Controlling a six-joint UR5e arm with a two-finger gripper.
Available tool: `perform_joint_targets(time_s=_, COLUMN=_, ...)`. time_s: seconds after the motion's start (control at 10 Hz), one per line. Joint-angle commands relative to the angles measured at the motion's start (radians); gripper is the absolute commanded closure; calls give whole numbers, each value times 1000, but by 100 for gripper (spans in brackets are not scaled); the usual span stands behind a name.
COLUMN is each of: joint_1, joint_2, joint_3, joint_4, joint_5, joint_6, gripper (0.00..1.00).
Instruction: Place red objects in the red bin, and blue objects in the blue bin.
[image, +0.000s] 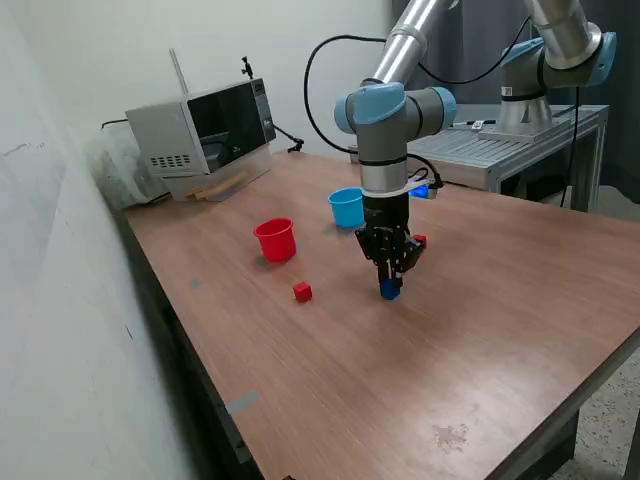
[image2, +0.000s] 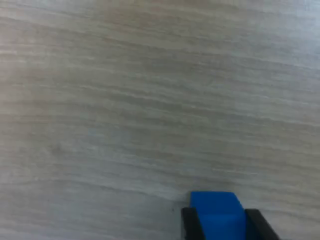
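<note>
- While the arm points straight down at the wooden table (image: 500, 300), the gripper (image: 390, 283) has its two fingers closed narrowly on a blue cube (image: 389, 290), one finger on each side.
- At the table surface, the cube sits at the fingertips; whether it touches the wood is unclear.
- Seen from the wrist, the blue cube (image2: 217, 215) sits squeezed between the dark fingers (image2: 189, 225).
- One red cube (image: 302, 291) lies toward the exterior view's left of the gripper, apart from it.
- Another red cube (image: 420, 241) shows just behind the gripper.
- Farther back stand the red cup (image: 275, 240) and the blue cup (image: 347, 207), both upright.
</note>
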Motion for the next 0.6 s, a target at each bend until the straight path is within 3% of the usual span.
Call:
perform_joint_targets(time_s=0.0, joint_1=7, joint_2=-44, joint_3=9, joint_4=6, joint_5=-7, joint_6=-1, gripper=100)
perform_joint_targets(time_s=0.5, joint_1=-5, joint_2=-412, joint_3=238, joint_4=73, joint_5=-8, joint_6=-10, gripper=100)
